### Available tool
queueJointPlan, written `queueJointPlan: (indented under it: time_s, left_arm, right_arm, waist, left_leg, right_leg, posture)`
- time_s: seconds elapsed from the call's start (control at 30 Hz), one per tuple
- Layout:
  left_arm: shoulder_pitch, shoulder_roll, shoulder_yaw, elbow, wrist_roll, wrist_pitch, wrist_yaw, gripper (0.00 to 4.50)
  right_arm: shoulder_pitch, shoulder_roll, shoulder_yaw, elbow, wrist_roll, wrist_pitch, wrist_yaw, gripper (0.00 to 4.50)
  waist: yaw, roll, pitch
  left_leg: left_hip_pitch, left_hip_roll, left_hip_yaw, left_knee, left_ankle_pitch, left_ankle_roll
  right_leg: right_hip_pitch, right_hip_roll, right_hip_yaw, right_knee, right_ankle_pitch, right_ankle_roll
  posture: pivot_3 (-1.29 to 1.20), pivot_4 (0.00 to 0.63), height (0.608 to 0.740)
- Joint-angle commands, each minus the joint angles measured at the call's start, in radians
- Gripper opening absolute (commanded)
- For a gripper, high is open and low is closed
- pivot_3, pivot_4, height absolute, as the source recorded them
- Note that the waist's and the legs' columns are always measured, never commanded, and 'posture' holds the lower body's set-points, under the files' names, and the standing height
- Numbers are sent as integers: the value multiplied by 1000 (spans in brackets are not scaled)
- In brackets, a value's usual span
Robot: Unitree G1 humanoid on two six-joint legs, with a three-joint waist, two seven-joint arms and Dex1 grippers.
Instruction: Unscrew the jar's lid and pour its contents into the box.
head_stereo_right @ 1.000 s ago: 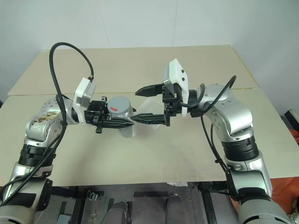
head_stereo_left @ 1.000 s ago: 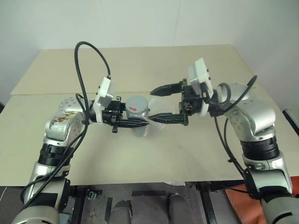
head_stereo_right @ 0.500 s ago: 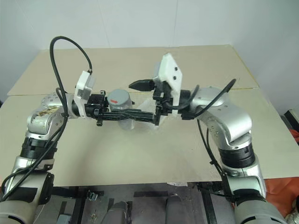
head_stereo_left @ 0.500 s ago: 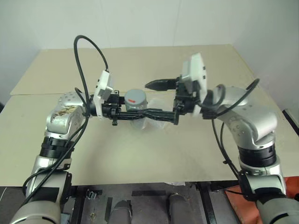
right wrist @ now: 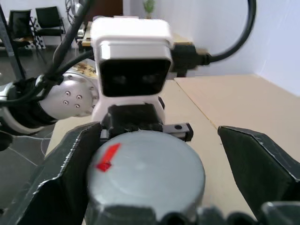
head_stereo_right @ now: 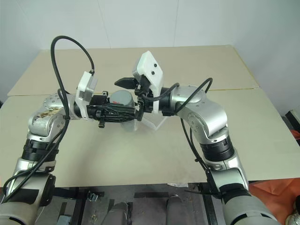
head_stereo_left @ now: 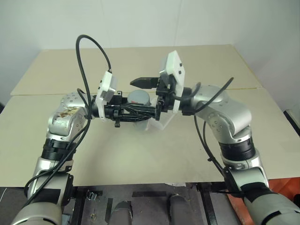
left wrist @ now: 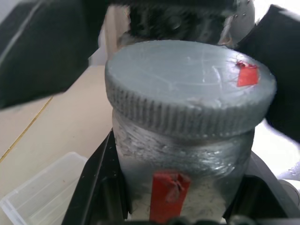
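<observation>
Now, line by line:

Left gripper (head_stereo_left: 140, 111): clamped tight on the jar body below the cap, fingers level and pointing toward the robot's right.

Jar (left wrist: 185, 176): silvery, upright, held up off the table between the two arms; red tag on its side, facing the left wrist camera.

Lid (left wrist: 187, 86): grey, ribbed round the edge, sitting on the jar; red mark on top near one edge.

Right gripper (right wrist: 150, 173): spread wide, gripping nothing, level and pointing toward the robot's left; one finger (right wrist: 70, 178) on each side of the lid, a gap visible at the rim on the right side only in the right wrist view.

Far finger of the right gripper (head_stereo_left: 144, 82): above and beyond the lid in the head views.

Box (head_stereo_left: 159, 123): clear plastic, on the table under the right wrist, just below and beside the raised jar; a ribbed corner also in the left wrist view.

Contents: cannot tell, hidden behind metal wall and cap.

Table (head_stereo_left: 140, 159): beige, with a seam running across behind the arms.
</observation>
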Motion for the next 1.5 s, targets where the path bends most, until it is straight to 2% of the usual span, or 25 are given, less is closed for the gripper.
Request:
queueJointPlan:
  time_s: [0.03, 0.2, 0.43, 0.77, 0.93, 1.2, 1.5]
  left_arm:
    - [-9, 6, 15, -40, -17, 1, -5, 1946]
    - [2, 16, 21, -48, -23, 5, -11, 1946]
    - [14, 39, 39, -53, -31, 5, -21, 1946]
    - [0, 27, 36, -15, -13, -14, -21, 1946]
    - [-24, -9, 27, 41, 14, -39, 7, 1946]
    - [-47, -41, 13, 70, 34, -59, -2, 1946]
    - [-34, -38, 7, 35, 23, -48, -10, 1946]
  right_arm:
    - [-21, -13, -43, 39, -22, -25, -13, 4478]
    - [6, -64, -98, 30, 4, -18, -1, 4478]
    - [69, -189, -198, 2, 68, -8, 13, 4478]
    - [112, -265, -221, -64, 87, -8, 44, 4478]
    - [97, -245, -227, -167, 169, 42, 30, 4478]
    - [29, -147, -110, -172, 92, 29, -55, 4478]
    - [-4, -66, -29, -121, 10, 1, -60, 4478]
  waist:
    - [0, 0, 0]
    - [0, 0, 0]
    - [2, 0, 0]
    - [-4, 0, 0]
    - [2, 0, 0]
    - [0, 0, 0]
    - [1, 1, 0]
  left_leg:
    - [0, 0, 0, 0, 0, 0]
    - [0, 0, 0, 0, 0, 0]
    - [0, 0, 0, 0, 0, 0]
    - [0, 0, 1, 0, 0, 0]
    - [0, 0, 0, 0, 0, 0]
    - [0, 0, 0, 0, 0, 0]
    - [0, 0, 0, 0, 0, 0]
  right_leg:
    - [0, 0, 0, 0, 0, 0]
    - [0, 0, 0, 0, 0, 0]
    - [0, 0, 0, 0, 0, 0]
    - [0, 0, 0, 0, 0, 0]
    - [0, 0, 0, -1, 0, 0]
    - [0, 0, 0, -1, 0, 0]
    - [0, 0, 0, 0, 0, 0]
  posture:
    - [0, 150, 740]
    - [0, 150, 740]
    - [0, 150, 740]
    - [0, 150, 740]
    - [0, 150, 740]
    - [0, 150, 740]
    - [0, 150, 740]
